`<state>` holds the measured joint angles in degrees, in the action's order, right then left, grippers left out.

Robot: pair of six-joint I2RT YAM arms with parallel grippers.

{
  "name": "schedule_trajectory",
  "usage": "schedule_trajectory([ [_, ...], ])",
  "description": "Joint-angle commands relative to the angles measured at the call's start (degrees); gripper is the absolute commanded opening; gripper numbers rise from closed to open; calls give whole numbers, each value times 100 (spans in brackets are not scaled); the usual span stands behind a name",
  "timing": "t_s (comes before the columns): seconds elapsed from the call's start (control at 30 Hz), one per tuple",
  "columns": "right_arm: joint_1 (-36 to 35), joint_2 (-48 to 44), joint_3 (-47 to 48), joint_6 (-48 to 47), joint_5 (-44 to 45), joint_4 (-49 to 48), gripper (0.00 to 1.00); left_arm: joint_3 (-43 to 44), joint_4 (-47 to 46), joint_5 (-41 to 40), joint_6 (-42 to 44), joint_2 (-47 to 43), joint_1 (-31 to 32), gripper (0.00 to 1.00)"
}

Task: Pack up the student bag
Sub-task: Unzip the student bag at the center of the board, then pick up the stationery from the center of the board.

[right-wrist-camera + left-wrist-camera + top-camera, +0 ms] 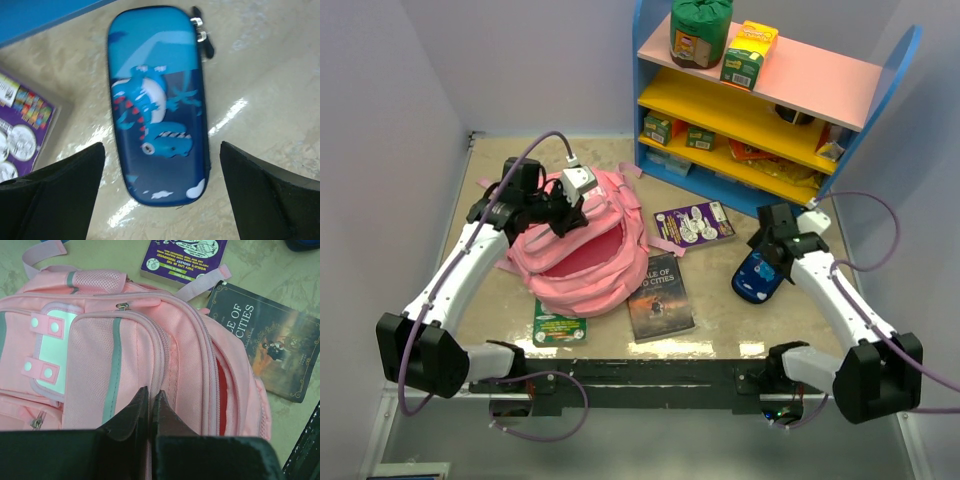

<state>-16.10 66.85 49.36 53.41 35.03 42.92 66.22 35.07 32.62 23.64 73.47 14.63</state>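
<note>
Status:
- The student bag (582, 252) is lying on the table (720, 325), left of centre, front pockets and white patch (56, 356) facing up. The main compartment is gaping towards the near edge and red lining is visible inside.
- The left gripper (566, 208) is placed over the bag's far upper side. Its jaws are closed, with a sliver of pink fabric seen between the fingers (131, 412) in the left wrist view, so a pinch on the bag's cloth is read.
- The right gripper (761, 264) is held above a blue pencil case (757, 277) at the table's right side, well apart from the bag. Its jaws are spread wide, one finger on each side of the case in the right wrist view. No contact with the case is seen.
- The pencil case is lying flat, zip pulls (201, 34) at its far end, cartoon print facing up.
- A dark paperback (660, 296) is lying just beside the bag's right edge. Whether they touch cannot be told.
- A purple booklet (695, 222) is seen beyond the paperback, near one pink strap (202, 284).
- A green pack (558, 326) is lying at the bag's near-left edge, partly covered by it.
- A shelf unit (775, 75) is standing at the far right, with boxes on its boards.
</note>
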Motion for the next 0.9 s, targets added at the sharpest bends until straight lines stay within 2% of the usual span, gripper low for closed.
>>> schedule_trajectory([
  [0.0,940,-418,-295,-182,-908,-423,99,-12,-580,42,150,-219,-101,0],
  [0.27,1381,512,-418,-173,-1269,-1186,99,-100,-615,165,176,-228,-110,0],
  [0.47,1416,-5,-1341,179,-1508,-2295,99,-100,-598,192,167,-281,-145,0],
  [0.57,1416,126,-1211,118,-1385,-2122,99,-135,-642,192,168,-333,-136,0],
  [0.7,1425,740,-955,3,-1121,-1726,99,-162,-756,245,80,-272,-145,0],
  [0.87,1416,1233,-1261,29,-1778,-2251,99,-100,-791,324,-8,-167,-154,0],
])
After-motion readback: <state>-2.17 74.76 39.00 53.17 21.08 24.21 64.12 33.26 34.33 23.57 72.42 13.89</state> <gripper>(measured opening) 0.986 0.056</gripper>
